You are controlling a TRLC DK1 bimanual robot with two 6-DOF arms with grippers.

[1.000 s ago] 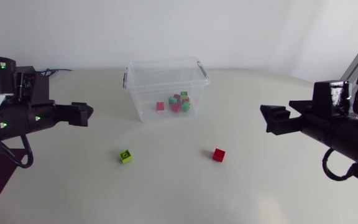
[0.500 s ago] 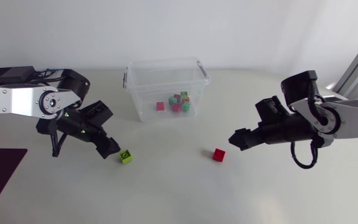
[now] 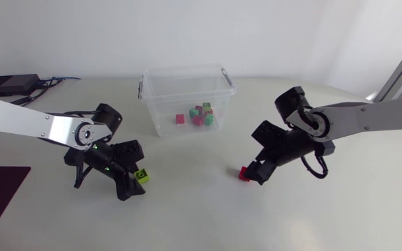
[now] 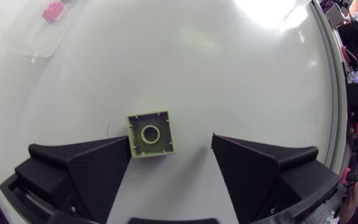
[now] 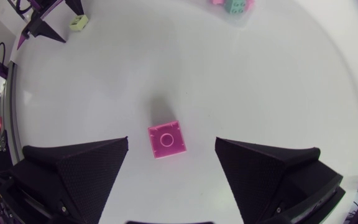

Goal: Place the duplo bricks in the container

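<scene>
On the white bench (image 3: 201, 216) the clear container (image 3: 160, 104) holds several bricks (image 3: 199, 115). The left claw (image 4: 169, 140), fingers wide, straddles the green brick (image 4: 150, 134), which lies close against one finger. The right claw (image 5: 171, 142), equally wide, straddles the red brick (image 5: 165, 139), touching neither finger.
</scene>
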